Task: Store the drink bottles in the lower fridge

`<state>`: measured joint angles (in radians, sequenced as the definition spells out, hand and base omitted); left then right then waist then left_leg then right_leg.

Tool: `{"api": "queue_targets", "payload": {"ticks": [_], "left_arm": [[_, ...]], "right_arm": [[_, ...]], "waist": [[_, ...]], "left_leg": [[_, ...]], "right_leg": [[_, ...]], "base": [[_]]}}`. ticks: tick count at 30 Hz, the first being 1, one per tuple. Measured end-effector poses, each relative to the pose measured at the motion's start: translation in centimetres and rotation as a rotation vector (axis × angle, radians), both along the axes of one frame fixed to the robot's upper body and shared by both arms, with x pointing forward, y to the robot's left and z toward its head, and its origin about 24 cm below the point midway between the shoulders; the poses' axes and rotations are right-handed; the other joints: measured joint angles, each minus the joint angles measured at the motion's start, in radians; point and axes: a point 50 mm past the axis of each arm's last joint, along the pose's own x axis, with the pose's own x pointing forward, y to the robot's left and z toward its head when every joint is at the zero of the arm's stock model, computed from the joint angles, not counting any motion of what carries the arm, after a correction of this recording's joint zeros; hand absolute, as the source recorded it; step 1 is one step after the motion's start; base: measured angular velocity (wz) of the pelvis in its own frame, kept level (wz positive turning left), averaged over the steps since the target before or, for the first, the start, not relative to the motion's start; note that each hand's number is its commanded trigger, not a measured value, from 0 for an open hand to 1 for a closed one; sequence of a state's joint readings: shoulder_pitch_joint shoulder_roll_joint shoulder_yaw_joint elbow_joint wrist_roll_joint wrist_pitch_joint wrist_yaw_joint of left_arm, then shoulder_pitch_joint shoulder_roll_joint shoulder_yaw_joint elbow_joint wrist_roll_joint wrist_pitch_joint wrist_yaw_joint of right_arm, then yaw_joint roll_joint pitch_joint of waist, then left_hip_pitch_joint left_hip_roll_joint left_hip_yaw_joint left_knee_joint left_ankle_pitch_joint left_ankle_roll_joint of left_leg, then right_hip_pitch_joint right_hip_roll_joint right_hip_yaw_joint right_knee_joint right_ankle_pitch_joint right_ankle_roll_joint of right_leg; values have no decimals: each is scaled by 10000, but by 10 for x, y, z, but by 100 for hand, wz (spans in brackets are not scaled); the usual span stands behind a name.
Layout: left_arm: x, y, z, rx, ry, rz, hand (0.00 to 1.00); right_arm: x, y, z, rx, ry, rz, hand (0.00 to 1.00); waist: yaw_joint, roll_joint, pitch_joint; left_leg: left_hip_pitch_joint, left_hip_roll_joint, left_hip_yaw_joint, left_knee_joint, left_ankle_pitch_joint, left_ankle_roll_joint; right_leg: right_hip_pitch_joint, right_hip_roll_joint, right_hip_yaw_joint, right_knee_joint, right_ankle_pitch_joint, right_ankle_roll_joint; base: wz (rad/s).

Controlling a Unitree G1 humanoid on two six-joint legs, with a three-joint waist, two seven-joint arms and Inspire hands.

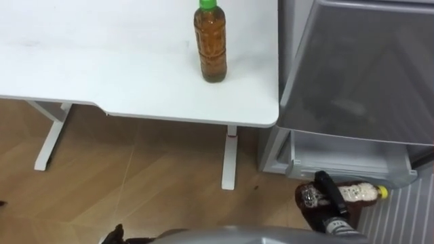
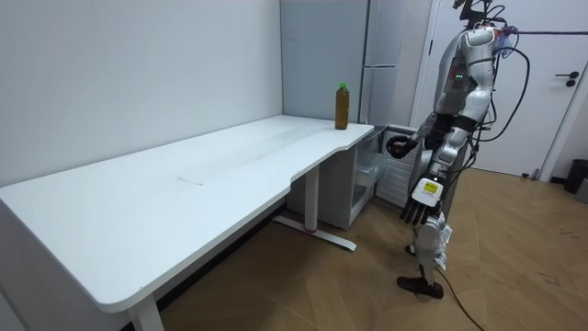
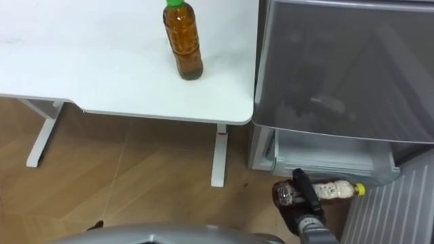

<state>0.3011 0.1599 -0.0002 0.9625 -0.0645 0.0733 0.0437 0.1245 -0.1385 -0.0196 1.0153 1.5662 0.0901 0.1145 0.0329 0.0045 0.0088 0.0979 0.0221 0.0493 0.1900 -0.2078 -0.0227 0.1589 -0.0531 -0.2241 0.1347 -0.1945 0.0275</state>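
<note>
Yellow-capped bottle [image 1: 359, 192] first. In the left eye view we see it lying crosswise, cap toward the robot's right, with the right hand [image 1: 329, 192] wrapped round its middle, just short of the open lower fridge [image 1: 339, 163]. We judge the way in is straight ahead, long axis across the opening. The green-capped bottle [image 1: 211, 44] stands upright on the desk [image 1: 102, 61], well off to the left.

The right eye view shows us the same layout.

In the room view, the left hand [image 2: 416, 211] hangs at the robot's side, fingers loose, holding nothing.
</note>
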Motion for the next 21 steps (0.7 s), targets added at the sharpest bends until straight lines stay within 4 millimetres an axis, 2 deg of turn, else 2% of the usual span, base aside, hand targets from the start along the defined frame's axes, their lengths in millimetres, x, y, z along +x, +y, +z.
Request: {"api": "queue_targets", "payload": {"ticks": [5,10,21], "left_arm": [[-2,2,0,157,461,-752,0],[-3,4,0,268,679,-1175,0],[-3,6,0,533,978,-1800,0]], "right_arm": [[12,-12,5,-228,-305,-339,100],[27,-31,13,-574,-489,-1006,100],[54,-38,20,-481,-730,-1542,100]], "waist": [[-29,-6,8],[-115,-2,14],[-237,-4,21]], "left_leg": [[-158,-6,-49,106,0,0],[-395,-37,-287,215,3,2],[-881,-119,-610,338,9,3]], "right_leg": [[-51,-6,-10,-7,-23,6],[-175,-17,-277,7,-18,-2],[-431,-86,-718,16,-50,-9]], "base": [[3],[14],[12]]}}
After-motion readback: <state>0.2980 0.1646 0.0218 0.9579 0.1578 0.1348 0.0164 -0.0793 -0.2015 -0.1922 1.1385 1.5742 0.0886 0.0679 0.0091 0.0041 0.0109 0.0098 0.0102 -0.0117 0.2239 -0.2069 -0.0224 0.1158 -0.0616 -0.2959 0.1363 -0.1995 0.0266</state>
